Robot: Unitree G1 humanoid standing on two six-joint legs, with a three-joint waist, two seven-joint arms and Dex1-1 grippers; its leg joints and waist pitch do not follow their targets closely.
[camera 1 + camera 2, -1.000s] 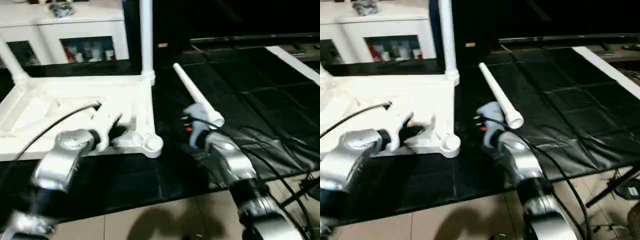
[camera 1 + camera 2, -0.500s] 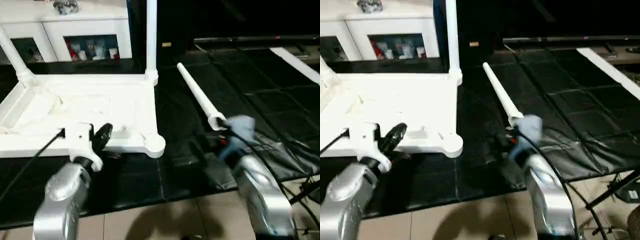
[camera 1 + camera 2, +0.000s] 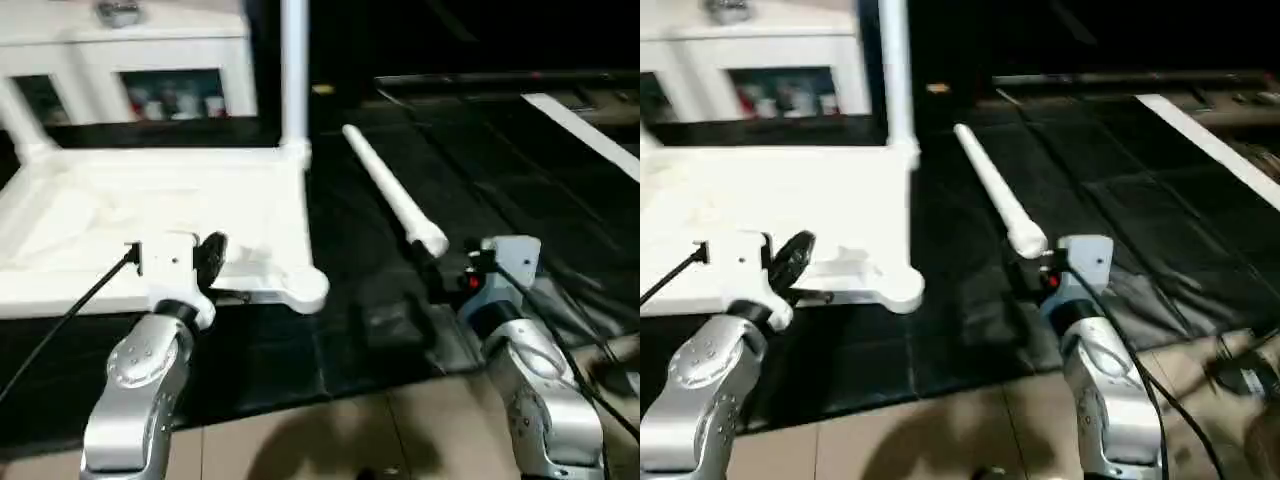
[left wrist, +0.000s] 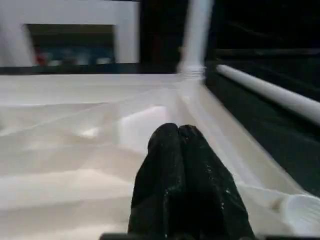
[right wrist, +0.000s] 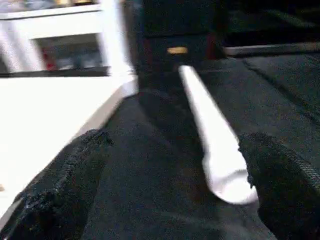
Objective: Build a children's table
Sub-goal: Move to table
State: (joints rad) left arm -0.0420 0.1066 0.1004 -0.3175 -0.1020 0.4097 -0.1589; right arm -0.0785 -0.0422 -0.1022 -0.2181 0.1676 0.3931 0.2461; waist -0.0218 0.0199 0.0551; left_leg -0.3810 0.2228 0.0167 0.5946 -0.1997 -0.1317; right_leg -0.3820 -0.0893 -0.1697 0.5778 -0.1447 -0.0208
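Note:
The children's table lies upside down on a black mat, its white top showing the ribbed underside. One leg stands upright in the far right corner and another in the far left corner. The near right corner socket is empty. A loose leg lies on the mat to the right of the top. My left gripper is shut and empty above the top's near edge. My right gripper is open, with the loose leg's thick end just ahead between its fingers, untouched.
A white cabinet with glass doors stands behind the table top. The black mat stretches to the right, where a white strip lies. Tiled floor runs along the near side, with cables at the right edge.
My left gripper rose slightly and turned above the top's near edge. My right arm swung right, from beside the loose leg to behind its thick end. The leg stayed put.

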